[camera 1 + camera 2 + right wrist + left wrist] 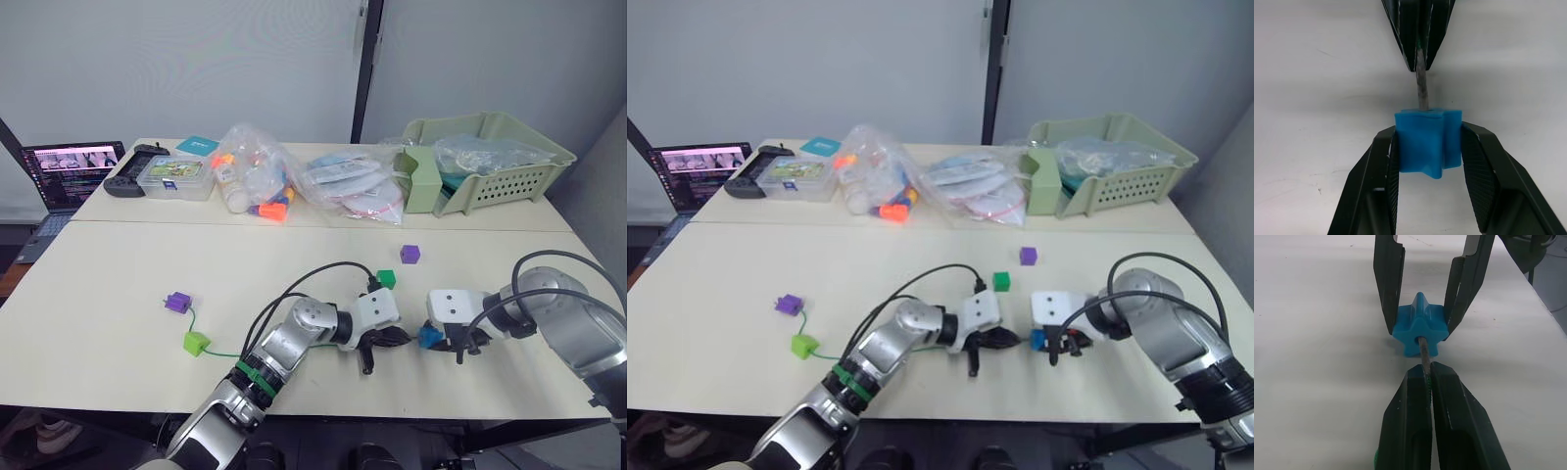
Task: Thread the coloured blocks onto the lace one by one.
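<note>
lace tip (1423, 355) in blue block (1418, 330)

I see two blocks (186, 322) on the lace (220, 353) at the surface's (98, 294) left; two loose blocks (398, 266) lie behind my end effectors.

Five blocks on the table: two purple (177, 303) (409, 254); one lime green (196, 343); one dark green (386, 279); one blue (429, 337); one green lace (223, 353); two grippers (370, 345) (453, 343); one laptop (69, 171); one pale green basket (529, 181).
</note>
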